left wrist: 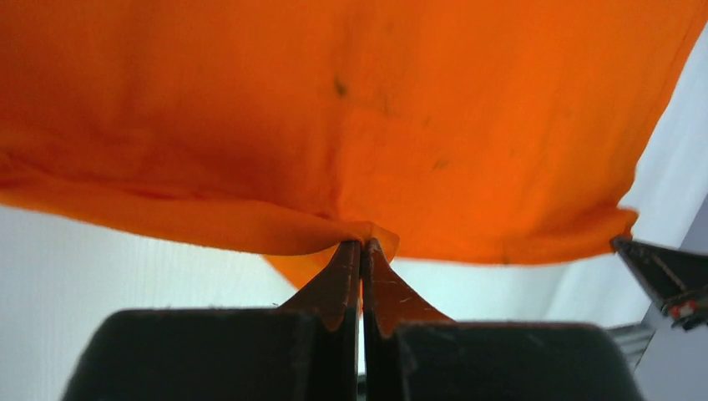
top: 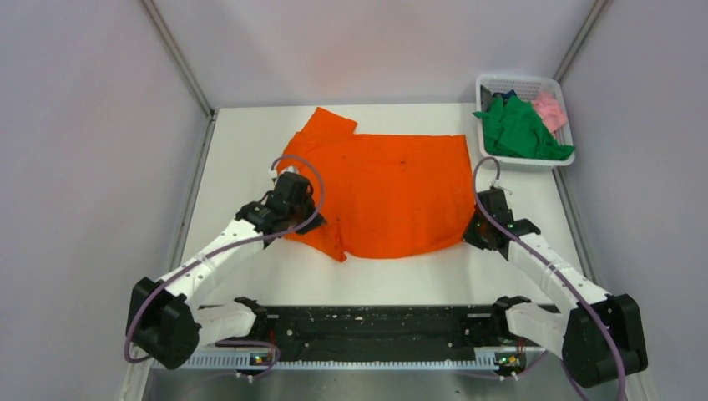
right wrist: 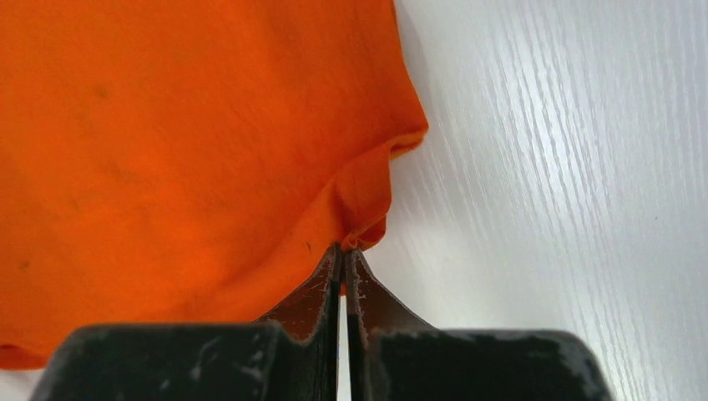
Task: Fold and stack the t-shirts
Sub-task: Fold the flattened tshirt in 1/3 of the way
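Observation:
The bright orange t-shirt [top: 384, 188] lies spread wide on the white table [top: 242, 134]. My left gripper [top: 292, 219] is shut on its near left edge; in the left wrist view the gripper [left wrist: 361, 244] pinches a fold of orange cloth [left wrist: 351, 125] lifted off the table. My right gripper [top: 477, 227] is shut on the shirt's near right edge; in the right wrist view the gripper [right wrist: 343, 249] pinches the hem of the orange cloth [right wrist: 184, 150]. The green t-shirt [top: 518, 129] and the pink t-shirt [top: 550, 109] lie crumpled in the basket.
A white lattice basket [top: 534, 82] stands at the back right corner of the table. Grey walls close in both sides and the back. A black rail [top: 376, 322] with the arm bases runs along the near edge.

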